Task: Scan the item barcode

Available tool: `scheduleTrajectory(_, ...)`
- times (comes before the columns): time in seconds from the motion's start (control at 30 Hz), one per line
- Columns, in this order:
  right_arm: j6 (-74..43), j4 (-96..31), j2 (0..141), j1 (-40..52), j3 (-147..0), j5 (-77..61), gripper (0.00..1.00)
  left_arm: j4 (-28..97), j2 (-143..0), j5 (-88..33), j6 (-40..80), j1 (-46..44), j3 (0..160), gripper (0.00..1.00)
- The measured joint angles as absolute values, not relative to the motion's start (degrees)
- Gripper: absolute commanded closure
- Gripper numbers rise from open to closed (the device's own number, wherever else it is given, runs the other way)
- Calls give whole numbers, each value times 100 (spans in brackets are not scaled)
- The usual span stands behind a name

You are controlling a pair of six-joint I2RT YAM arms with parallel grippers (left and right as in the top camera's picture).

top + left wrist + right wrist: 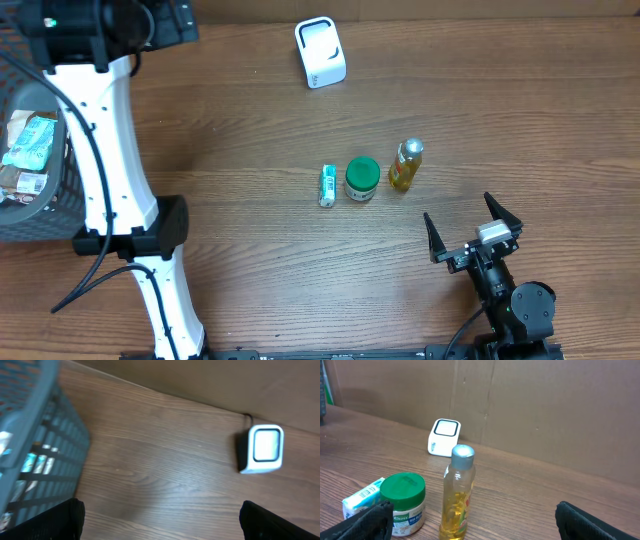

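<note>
Scanner (pixel 320 52) well apart from basket (pixel 35 216) of packets (pixel 28 145); left gripper (pixel 162 520), right gripper (pixel 456 206) agape.

Lab mock-up of a shop checkout: barcode scanner (pixel 320 52), goods basket (pixel 30 220).

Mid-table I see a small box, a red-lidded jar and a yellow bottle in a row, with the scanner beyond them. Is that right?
Not quite: the jar has a green lid, not a red one, as the right wrist view shows. The rest holds: small box, jar and yellow bottle in a row, scanner beyond them.
</note>
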State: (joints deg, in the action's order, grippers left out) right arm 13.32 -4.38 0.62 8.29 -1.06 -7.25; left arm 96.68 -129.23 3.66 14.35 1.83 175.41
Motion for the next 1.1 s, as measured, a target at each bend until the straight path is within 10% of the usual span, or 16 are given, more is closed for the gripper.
scheduleTrajectory(1.1, 1334, -434, 64, 829, -106, -722, 0, 9688, -12676, -69, 1483, 2788, 15244, 0)
